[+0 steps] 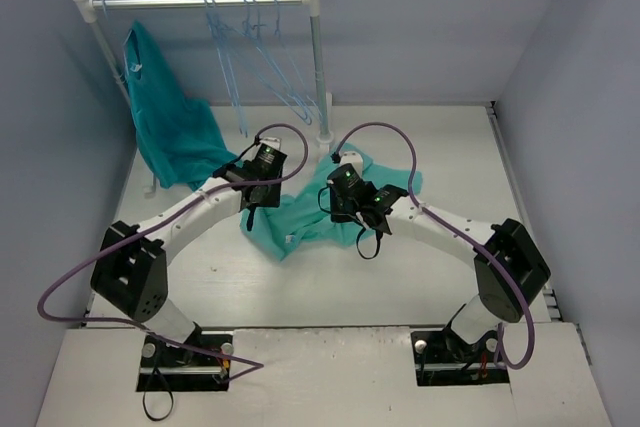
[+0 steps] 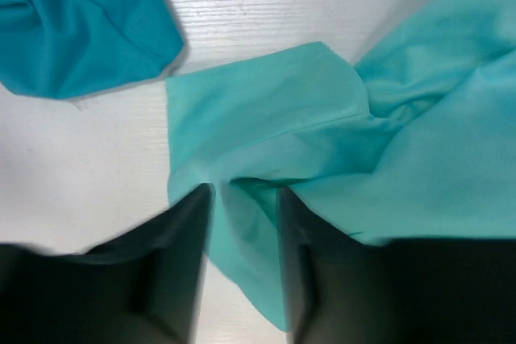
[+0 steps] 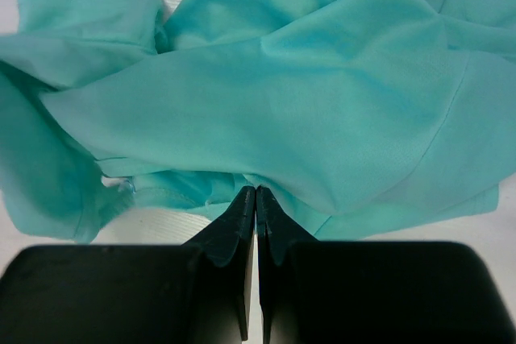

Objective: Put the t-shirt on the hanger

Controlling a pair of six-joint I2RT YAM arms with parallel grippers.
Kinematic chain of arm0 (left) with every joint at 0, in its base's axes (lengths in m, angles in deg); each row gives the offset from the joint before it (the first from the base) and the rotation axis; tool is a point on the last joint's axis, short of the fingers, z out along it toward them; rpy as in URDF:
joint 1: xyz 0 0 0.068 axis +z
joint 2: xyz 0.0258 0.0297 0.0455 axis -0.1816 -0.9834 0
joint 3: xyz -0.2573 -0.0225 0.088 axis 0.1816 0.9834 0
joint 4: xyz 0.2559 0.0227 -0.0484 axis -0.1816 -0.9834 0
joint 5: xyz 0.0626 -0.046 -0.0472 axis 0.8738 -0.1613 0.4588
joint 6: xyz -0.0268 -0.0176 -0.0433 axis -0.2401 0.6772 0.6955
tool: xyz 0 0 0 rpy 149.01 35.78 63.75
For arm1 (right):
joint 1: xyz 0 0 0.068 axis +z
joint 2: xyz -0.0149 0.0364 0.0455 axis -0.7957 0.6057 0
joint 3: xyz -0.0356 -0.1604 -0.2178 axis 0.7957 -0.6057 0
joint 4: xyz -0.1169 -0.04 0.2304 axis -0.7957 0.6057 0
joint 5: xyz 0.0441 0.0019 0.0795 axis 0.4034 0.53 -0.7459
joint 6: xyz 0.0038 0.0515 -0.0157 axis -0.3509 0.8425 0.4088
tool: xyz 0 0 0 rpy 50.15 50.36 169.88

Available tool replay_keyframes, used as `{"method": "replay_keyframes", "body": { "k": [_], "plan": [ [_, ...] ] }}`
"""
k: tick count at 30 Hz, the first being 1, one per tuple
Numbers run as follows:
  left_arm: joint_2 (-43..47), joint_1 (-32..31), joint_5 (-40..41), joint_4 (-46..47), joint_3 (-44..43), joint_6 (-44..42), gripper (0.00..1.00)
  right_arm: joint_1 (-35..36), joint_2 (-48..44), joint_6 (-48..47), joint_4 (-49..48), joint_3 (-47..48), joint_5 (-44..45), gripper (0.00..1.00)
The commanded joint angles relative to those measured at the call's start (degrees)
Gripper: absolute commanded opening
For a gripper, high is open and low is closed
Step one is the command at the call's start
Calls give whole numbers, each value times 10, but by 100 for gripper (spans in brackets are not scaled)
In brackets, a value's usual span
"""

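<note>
Shirt (image 1: 300,222) crumpled on table (image 1: 300,292); left gripper (image 2: 242,195) fingers apart astride fold; right gripper (image 3: 255,191) fingers pressed together at shirt edge.

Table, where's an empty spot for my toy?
Bare table shows between the t-shirt and the arm bases, and at the back right, beside the rail. Crowded: the middle, with the left gripper and right gripper, and back left, with the darker garment.

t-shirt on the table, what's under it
The white table shows around the t-shirt, so it lies on that; its bunched folds hide anything else beneath.
</note>
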Motion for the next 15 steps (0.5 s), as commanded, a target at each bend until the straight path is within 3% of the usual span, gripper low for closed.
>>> {"method": "replay_keyframes", "body": {
  "k": [1,3,8,15],
  "plan": [
    [82,-13,14,-1,25,-32,48,-3,-13,-2,-29,4,-5,0],
    [132,-44,46,-2,53,-6,65,-4,-13,-1,-30,2,-9,0],
    [150,-130,83,-2,115,54,67,-5,-12,-1,-33,-1,-13,0],
    [34,-198,102,-5,124,79,66,-11,-25,2,-35,-12,-20,0]
  ]
}}
